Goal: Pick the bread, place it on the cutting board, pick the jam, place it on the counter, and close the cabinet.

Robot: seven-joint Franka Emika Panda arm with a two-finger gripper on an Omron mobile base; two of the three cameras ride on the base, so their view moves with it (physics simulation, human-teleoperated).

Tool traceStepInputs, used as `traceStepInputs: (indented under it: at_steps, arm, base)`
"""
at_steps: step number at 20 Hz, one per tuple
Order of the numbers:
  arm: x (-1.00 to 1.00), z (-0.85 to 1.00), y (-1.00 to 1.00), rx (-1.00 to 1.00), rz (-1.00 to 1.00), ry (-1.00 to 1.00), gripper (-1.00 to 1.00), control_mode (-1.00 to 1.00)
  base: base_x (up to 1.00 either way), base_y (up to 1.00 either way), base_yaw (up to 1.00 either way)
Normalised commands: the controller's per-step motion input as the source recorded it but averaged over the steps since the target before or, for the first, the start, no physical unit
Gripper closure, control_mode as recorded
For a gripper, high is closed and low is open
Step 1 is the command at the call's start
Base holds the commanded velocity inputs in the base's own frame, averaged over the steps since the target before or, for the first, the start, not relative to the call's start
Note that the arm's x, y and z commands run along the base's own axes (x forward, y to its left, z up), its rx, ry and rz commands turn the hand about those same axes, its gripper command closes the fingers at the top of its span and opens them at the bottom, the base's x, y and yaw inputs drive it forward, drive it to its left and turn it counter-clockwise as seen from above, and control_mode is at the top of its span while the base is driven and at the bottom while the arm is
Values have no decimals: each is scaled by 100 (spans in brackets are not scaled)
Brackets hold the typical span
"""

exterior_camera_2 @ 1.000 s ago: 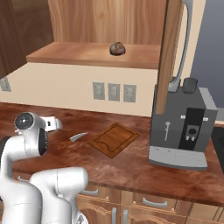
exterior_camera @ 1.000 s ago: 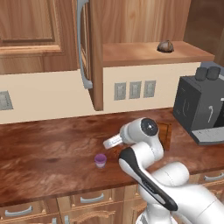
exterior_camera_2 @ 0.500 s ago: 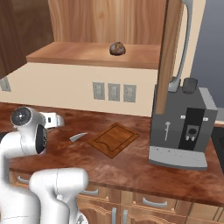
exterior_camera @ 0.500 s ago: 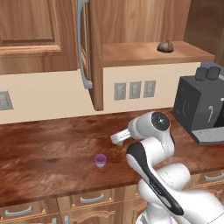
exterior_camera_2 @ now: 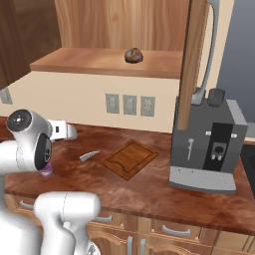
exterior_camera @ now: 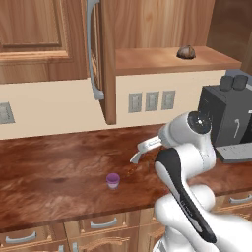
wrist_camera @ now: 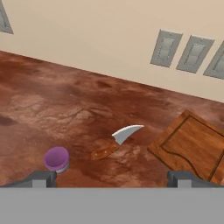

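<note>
Jam [wrist_camera: 57,159] stands upright on the counter [exterior_camera: 54,172], left of the knife [wrist_camera: 116,141]. The board [wrist_camera: 192,146] lies right of the knife, seemingly cornerwise. Bread [exterior_camera_2: 133,55] sits on the cabinet [exterior_camera: 44,37] shelf. Gripper [wrist_camera: 111,178] wide open, empty.

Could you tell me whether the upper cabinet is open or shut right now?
Open. The cabinet door stands edge-on, swung out over the coffee machine, and the bread sits exposed on the shelf inside.
</note>
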Motion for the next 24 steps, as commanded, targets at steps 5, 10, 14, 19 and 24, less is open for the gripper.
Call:
traceStepInputs:
  at_steps: [5, 10, 14, 19, 24]
  arm:
    - [-30, 28, -35, 1, -3, -2, -100, -100]
    - [-29, 27, -33, 1, -3, -3, -100, -100]
    - [-29, 26, -30, 0, -3, -4, -100, -100]
    - [-26, 29, -26, 0, -4, -3, -100, -100]
    - [-15, 27, -24, 0, -8, 0, -100, -100]
  base:
    - [0, 0, 0]
    - [0, 0, 0]
    - [0, 0, 0]
    - [0, 0, 0]
    - [0, 0, 0]
